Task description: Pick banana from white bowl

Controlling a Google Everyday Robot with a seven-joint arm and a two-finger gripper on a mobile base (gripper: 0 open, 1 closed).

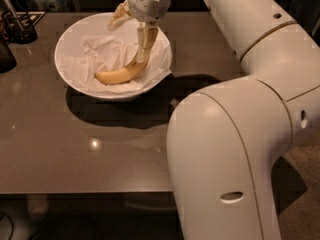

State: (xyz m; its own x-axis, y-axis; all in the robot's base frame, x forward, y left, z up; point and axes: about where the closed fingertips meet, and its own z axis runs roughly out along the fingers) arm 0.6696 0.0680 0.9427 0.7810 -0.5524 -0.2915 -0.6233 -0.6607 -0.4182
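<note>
The white bowl [64, 39] stands on the far left part of the brown table. The yellow banana [117, 75] lies in it on crumpled white paper [95, 51], its upper end pointing up to the right. My gripper [132, 31] hangs over the bowl's right half, open and holding nothing. One finger [145, 41] reaches down along the banana's raised end and seems to touch it. The other finger [120, 15] points down and to the left, clear of the banana.
A dark holder with utensils [20, 26] stands at the table's far left corner, with a dark object [5, 54] at the left edge. My own arm's large white elbow [235, 149] fills the right foreground over the table's front edge [75, 189].
</note>
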